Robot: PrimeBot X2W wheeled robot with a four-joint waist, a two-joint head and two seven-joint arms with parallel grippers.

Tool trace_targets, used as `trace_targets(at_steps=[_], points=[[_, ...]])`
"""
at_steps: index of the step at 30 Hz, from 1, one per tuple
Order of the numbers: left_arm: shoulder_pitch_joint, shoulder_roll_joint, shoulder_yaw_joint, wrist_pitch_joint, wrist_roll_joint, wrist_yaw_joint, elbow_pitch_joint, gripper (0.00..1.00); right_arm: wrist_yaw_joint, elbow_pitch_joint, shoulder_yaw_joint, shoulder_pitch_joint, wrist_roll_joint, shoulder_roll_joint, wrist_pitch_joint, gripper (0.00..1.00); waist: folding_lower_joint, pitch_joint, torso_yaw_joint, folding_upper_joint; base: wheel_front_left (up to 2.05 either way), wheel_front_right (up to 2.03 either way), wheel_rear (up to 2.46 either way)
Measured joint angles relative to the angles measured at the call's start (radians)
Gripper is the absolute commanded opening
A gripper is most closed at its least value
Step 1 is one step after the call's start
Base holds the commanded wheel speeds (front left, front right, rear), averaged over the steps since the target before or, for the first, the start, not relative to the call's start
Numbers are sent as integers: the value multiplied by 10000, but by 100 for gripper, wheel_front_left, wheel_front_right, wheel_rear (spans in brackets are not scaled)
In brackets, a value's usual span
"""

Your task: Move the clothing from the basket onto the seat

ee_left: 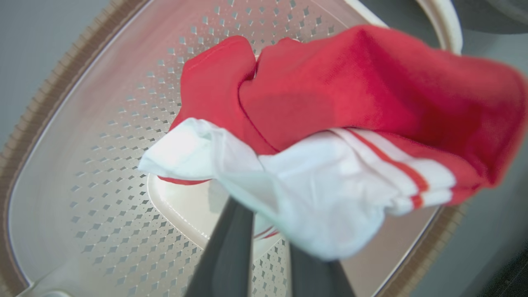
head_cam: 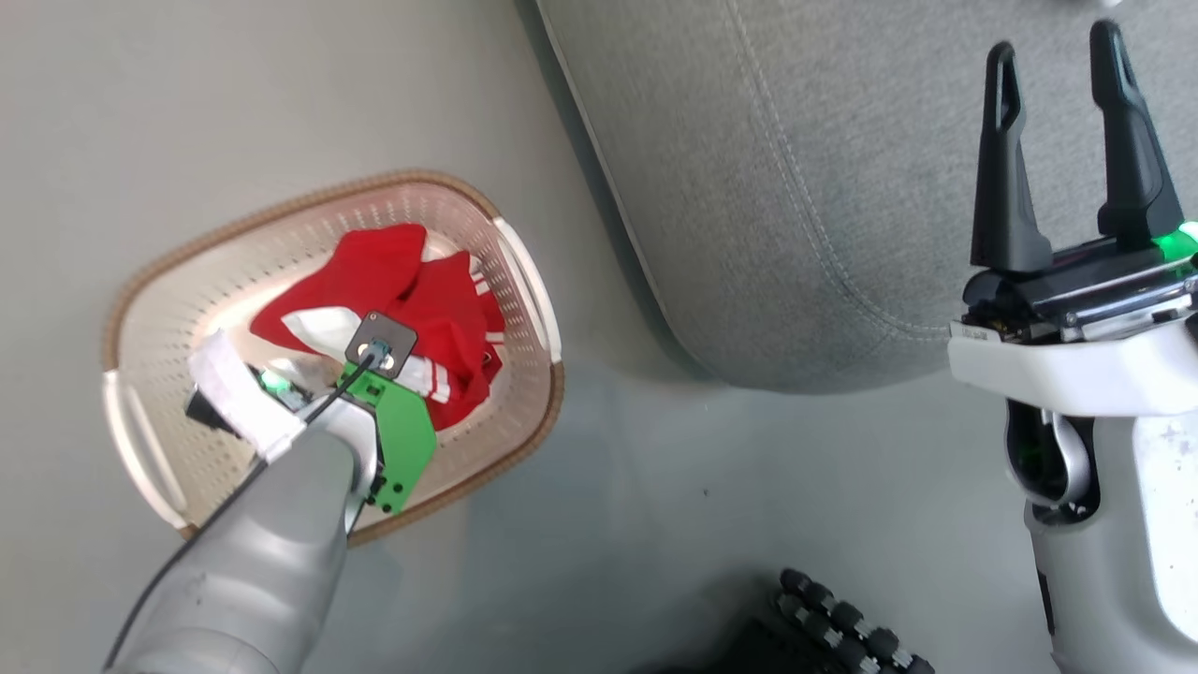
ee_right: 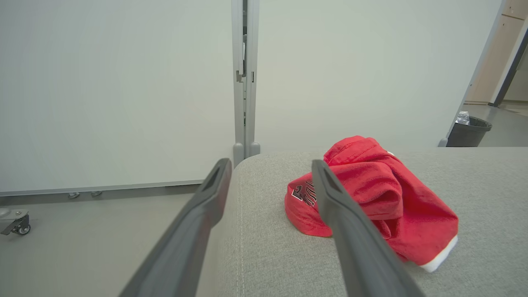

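The cream basket (head_cam: pixel 281 201) stands on the floor at the left, with red and white clothing (head_cam: pixel 440 318) bunched in it. My left arm reaches down into it. In the left wrist view my left gripper (ee_left: pixel 270 231) is shut on the white panel of a red garment (ee_left: pixel 330 95), which hangs above the perforated basket wall (ee_left: pixel 103 165). At the right, my right gripper (head_cam: pixel 1053 42) is open above the grey seat (head_cam: pixel 796 187), holding nothing. The right wrist view looks between the open right gripper (ee_right: pixel 270 165) at another red garment (ee_right: pixel 383 194) with dark lettering, lying on the seat (ee_right: pixel 474 185).
Grey floor (head_cam: pixel 608 524) separates the basket from the seat's rounded corner. My base's dark rollers (head_cam: pixel 842 627) show at the bottom. Beyond the seat stand a pale partition wall (ee_right: pixel 123 82), a small caster (ee_right: pixel 16 225) and a dark bin (ee_right: pixel 468 130).
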Motion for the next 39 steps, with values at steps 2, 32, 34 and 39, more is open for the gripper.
trace_targets(at_steps=[2, 32, 34, 39], points=[[238, -90, 165, -431, -282, 29, 2, 0, 0, 90, 52, 169, -35, -63, 0, 100, 0, -429, 106, 0, 0, 0, 0], [4900, -31, 3822, -1824, -1214, 456, -7946, 0, 0, 1141, 867, 2617, -349, -267, 0, 100, -1, -5945, 1894, 0, 0, 0, 0], [5132, -142, 4219, -1825, -1058, 360, -8746, 0, 0, 1154, 892, 2658, -383, -268, 0, 100, 0, -6117, 1985, 0, 0, 0, 0], [5698, -318, 5083, -1833, -872, 42, -10560, 0, 0, 1208, 1005, 2733, -407, -240, 0, 100, -1, -6380, 2094, 0, 0, 0, 0]])
